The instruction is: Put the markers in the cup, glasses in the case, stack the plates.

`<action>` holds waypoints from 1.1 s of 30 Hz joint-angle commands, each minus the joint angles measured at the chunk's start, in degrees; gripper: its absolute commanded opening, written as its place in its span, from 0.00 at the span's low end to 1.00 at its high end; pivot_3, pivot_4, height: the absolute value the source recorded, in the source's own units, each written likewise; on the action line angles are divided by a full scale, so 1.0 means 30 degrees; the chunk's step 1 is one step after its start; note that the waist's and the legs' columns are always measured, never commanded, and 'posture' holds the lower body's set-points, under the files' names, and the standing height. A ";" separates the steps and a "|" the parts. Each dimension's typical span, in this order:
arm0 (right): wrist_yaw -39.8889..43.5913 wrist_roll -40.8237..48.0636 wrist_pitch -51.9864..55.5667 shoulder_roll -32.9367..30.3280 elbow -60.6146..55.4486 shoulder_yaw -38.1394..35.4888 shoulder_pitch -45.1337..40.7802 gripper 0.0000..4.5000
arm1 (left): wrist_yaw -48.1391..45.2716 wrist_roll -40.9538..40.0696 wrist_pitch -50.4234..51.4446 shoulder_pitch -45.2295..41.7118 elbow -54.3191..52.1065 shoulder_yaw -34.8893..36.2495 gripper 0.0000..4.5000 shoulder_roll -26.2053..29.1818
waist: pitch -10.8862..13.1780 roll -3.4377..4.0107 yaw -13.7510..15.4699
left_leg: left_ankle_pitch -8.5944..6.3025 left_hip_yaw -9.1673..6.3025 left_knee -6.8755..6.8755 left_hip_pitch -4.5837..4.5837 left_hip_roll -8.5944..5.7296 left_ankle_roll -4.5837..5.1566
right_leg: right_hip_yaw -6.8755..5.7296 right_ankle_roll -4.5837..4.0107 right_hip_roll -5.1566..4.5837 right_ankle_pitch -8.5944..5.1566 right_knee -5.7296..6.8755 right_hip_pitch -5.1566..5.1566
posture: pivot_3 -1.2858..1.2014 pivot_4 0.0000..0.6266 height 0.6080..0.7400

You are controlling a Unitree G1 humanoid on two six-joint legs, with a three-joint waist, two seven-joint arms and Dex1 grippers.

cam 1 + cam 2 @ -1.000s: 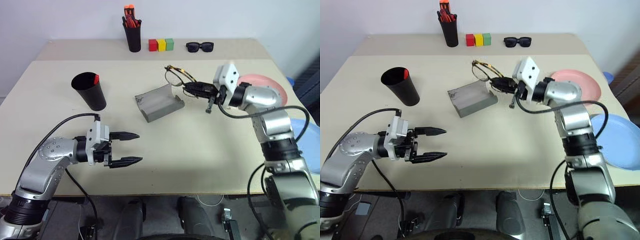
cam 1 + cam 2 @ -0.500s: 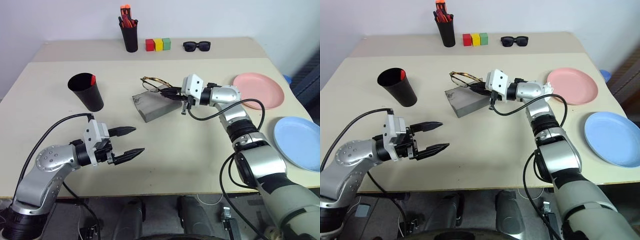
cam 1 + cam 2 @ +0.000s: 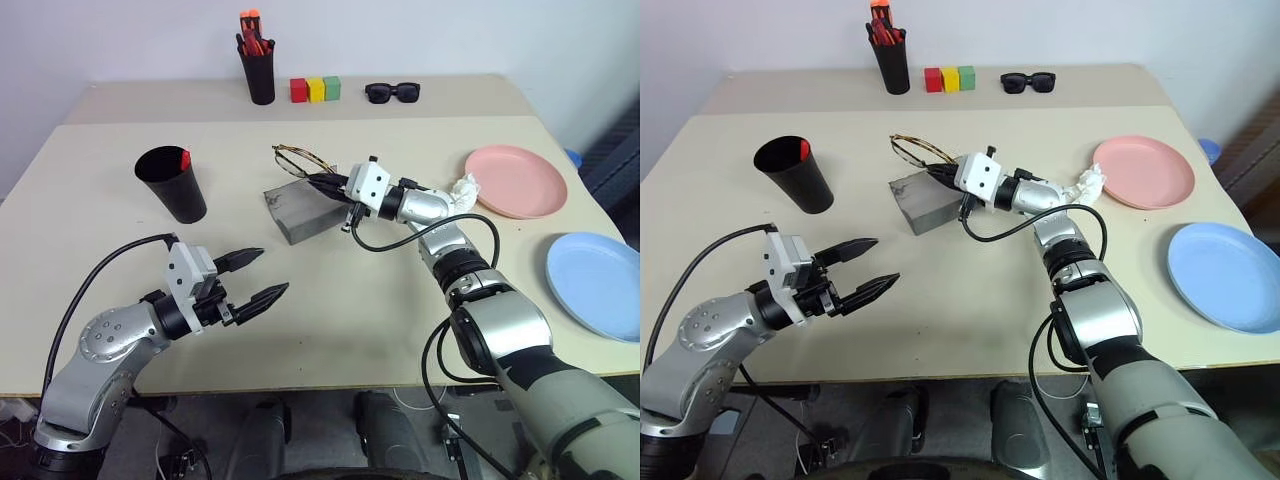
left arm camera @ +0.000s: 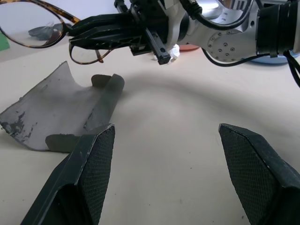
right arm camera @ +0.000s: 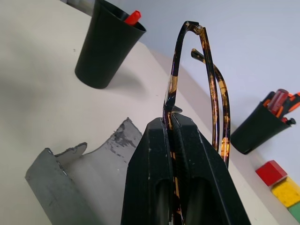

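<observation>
My right gripper (image 3: pixel 322 183) is shut on the bridge of the thin tortoiseshell-framed glasses (image 3: pixel 298 159). It holds them in the air just above the far edge of the grey case (image 3: pixel 303 212), which lies open on the table. In the right wrist view the two fingers (image 5: pixel 154 178) pinch the glasses (image 5: pixel 206 70) over the case (image 5: pixel 89 173). The black cup (image 3: pixel 172 185) stands at the left with a marker's red end (image 3: pixel 185 158) showing at its rim. My left gripper (image 3: pixel 258 275) stands open and empty, pointing toward the case. The pink plate (image 3: pixel 515 182) and the blue plate (image 3: pixel 597 287) lie apart at the right.
A black pen holder (image 3: pixel 261 75) with orange-capped pens, three coloured blocks (image 3: pixel 315 90) and black sunglasses (image 3: pixel 392 92) line the far edge. A crumpled white scrap (image 3: pixel 463 187) lies beside the pink plate.
My right gripper has carried the glasses leftward and lower, over the case. My left gripper has swung its open fingers toward the case without shifting place.
</observation>
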 commanded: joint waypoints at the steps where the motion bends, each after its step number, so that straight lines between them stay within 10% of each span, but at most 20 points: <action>1: -0.0154 0.0169 -0.0494 0.0562 0.0028 -0.0406 -0.0590 0.00 | 0.0039 -0.0102 -0.0167 -0.0295 -0.0333 0.0240 0.80 -0.0044 | 0.0000 0.0000 -0.0101 | 0.0000 -0.0001 0.0000 0.0000 0.0000 0.0000 | 0.0000 0.0000 0.0002 0.0000 0.0001 0.0000 | 0.52 0.24 1.00; 17: -0.0331 0.1687 0.2383 -0.0763 -0.0742 -0.2309 0.0176 0.00 | 0.0745 0.0134 -0.0260 -0.0224 -0.0292 0.0287 0.80 -0.0223 | 0.0000 0.0001 -0.0208 | 0.0000 -0.0009 0.0003 -0.0001 -0.0001 0.0000 | 0.0002 0.0001 0.0004 0.0000 0.0004 0.0005 | 0.52 0.24 1.00; 27: 0.4028 0.9305 1.7935 -0.7516 -2.0248 -0.4415 1.2598 0.00 | -0.1626 0.0051 -0.0310 -0.2698 0.2613 -0.0405 0.80 0.0235 | 0.0020 0.0079 0.0191 | -0.0004 -0.0011 0.0033 -0.0007 -0.0005 0.0009 | 0.0006 0.0004 0.0001 -0.0008 0.0000 0.0024 | 0.52 0.24 1.00; 33: 0.4695 1.1668 2.2701 -0.9962 -2.4265 -0.5160 1.6226 0.00 | -0.3526 0.0409 -0.0589 -0.4885 0.4942 -0.0873 0.80 0.0608 | 0.0013 0.0070 0.0182 | -0.0004 0.0019 0.0057 0.0022 0.0009 0.0012 | 0.0032 -0.0052 0.0019 -0.0040 -0.0004 0.0040 | 0.52 0.24 1.00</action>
